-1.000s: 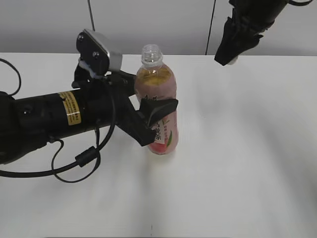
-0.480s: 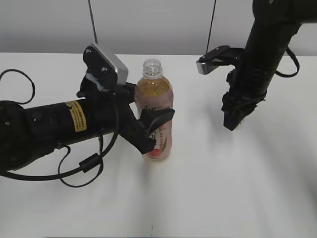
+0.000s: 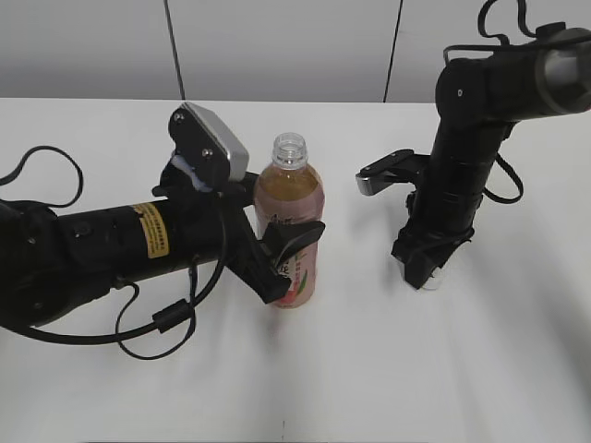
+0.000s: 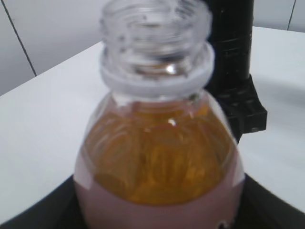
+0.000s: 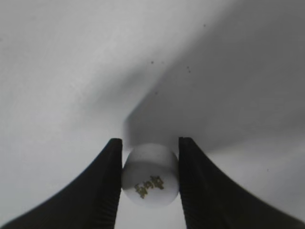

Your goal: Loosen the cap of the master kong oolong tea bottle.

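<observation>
The master kong oolong tea bottle (image 3: 289,221) stands upright mid-table with its neck open and no cap on it; it fills the left wrist view (image 4: 157,162). My left gripper (image 3: 288,247) is shut on the bottle's labelled body. My right gripper (image 3: 427,274) points down at the table right of the bottle. It is shut on the white cap (image 5: 150,174), which has a dark mark on top and sits between the two fingers just above or on the table.
The white table (image 3: 369,369) runs to a grey wall behind. A black cable (image 3: 148,318) loops on the table under my left arm. The right arm's black links (image 3: 466,157) stand right of the bottle.
My right arm has come down from high at the back to the table right of the bottle, with the cap in its fingers. The left arm and bottle have shifted slightly.
</observation>
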